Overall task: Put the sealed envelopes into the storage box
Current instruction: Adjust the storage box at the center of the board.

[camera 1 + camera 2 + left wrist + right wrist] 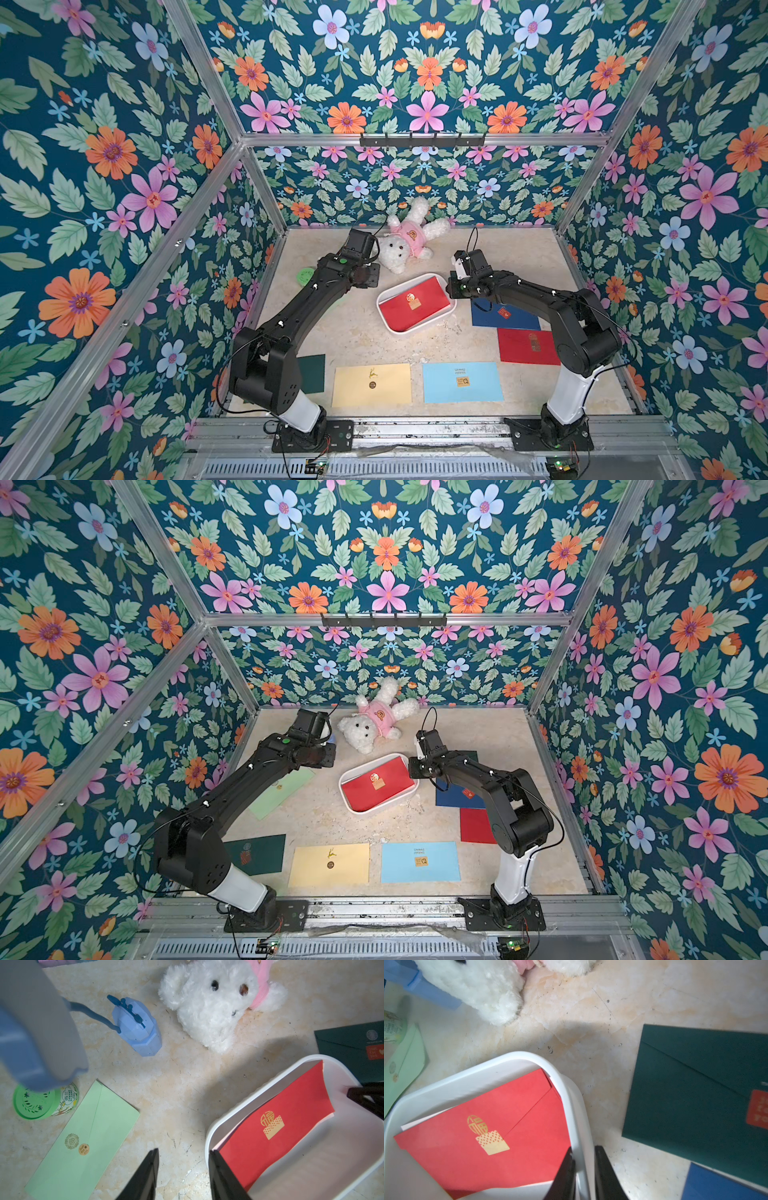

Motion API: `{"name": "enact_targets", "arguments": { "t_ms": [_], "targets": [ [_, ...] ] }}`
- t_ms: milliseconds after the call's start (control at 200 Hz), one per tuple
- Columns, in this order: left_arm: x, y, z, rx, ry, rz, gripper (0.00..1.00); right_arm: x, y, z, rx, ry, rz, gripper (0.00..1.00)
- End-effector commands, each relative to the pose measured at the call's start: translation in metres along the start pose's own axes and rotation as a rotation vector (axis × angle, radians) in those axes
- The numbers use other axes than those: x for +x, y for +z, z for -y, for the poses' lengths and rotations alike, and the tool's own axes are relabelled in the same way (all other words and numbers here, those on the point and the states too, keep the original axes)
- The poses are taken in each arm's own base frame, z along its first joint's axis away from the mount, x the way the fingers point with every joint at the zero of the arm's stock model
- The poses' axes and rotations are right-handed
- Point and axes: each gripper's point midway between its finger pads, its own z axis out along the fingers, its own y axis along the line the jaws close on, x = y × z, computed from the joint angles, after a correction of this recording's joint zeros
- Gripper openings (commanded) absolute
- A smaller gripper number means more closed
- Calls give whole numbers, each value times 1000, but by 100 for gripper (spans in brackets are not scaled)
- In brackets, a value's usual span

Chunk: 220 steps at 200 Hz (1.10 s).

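Right end effector (583, 1148) is clenched on the box (512, 1056): one finger stands inside the short wall, the other outside, and both sit close against the white plastic. The left end effector (184, 1150) is released, with its fingers apart and nothing between them, above bare tabletop just beside the box's opposite end.

The tabletop (353, 328) is beige, marbled and scuffed with dark specks. Floral wallpaper (428, 83) in blue, pink and orange covers the walls around it, held in an aluminium frame (232, 108). A black hook rail (422, 140) hangs on the far crossbar.

The box sits slantwise in the middle of the tabletop. A red envelope (413, 305) with a gold seal lies in it, tilted, one long edge riding up the wall.

The other envelopes lie flat outside the box. Along the near edge, from the left, are a dark green envelope (257, 854), a yellow envelope (372, 384) and a light blue envelope (461, 382). Toward the right edge lie a navy envelope (505, 318) and a second red envelope (528, 347), both partly under the right arm. A second dark green envelope (695, 1095) lies near the right end effector, and a light green envelope (87, 1138) lies toward the left edge, beside a green jar (41, 1103).

A white plush bear (409, 245) in pink lies at the far edge.
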Motion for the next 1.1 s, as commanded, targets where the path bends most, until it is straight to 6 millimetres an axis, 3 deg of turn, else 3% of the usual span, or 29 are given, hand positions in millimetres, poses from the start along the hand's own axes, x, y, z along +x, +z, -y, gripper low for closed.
{"name": "enact_targets", "arguments": {
  "t_ms": [0,235,400,545,680,925,1095],
  "targets": [
    [6,1,1,16,-49,-7,48,-15,-2,-2,-2,100,66,16],
    [36,0,5,60,-114,-39,48,-30,6,-15,-38,148,111,12],
    [54,-3,4,71,-136,-63,48,-30,14,-21,-51,134,95,13],
    [79,-2,5,93,-173,-110,48,-30,8,-23,-53,122,87,28],
    [111,2,10,121,-215,-188,52,-28,-12,-27,-57,64,74,41],
    [159,-9,20,148,-311,-283,53,21,-45,-44,-131,-85,-83,47],
    [189,-10,41,123,-303,-343,53,62,-46,-49,-130,-120,-167,48]
  ]
}}
